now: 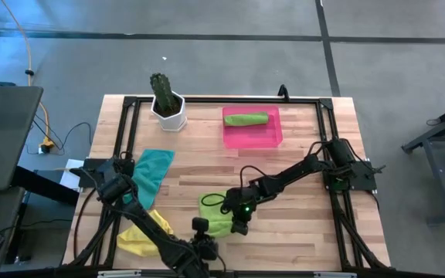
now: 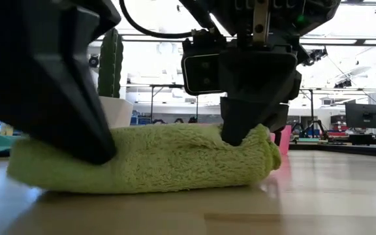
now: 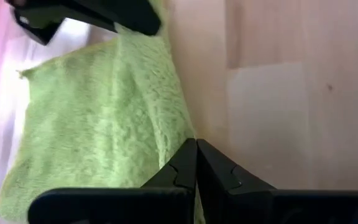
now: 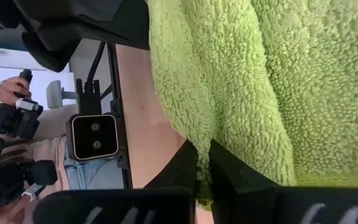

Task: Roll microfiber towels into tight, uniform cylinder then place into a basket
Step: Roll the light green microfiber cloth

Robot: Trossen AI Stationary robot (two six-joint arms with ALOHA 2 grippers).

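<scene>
Green towel (image 2: 142,160) lies half-rolled at the table's front edge. Left gripper (image 3: 196,163) clenched, pressing its near end; right gripper (image 4: 202,165) pinches the other end's edge. Soft, light, grippy pile, springs open: grab the ends. One roll (image 1: 246,120) sits in the basket (image 1: 275,137) behind.

We see our left gripper (image 3: 196,163) with its two dark fingers pressed together, their tips touching the edge of a lime green towel (image 3: 98,118) lying on the pale wooden table (image 3: 278,93). Beyond the towel, at its far end, another dark gripper (image 3: 86,15) sits against the cloth.
</scene>
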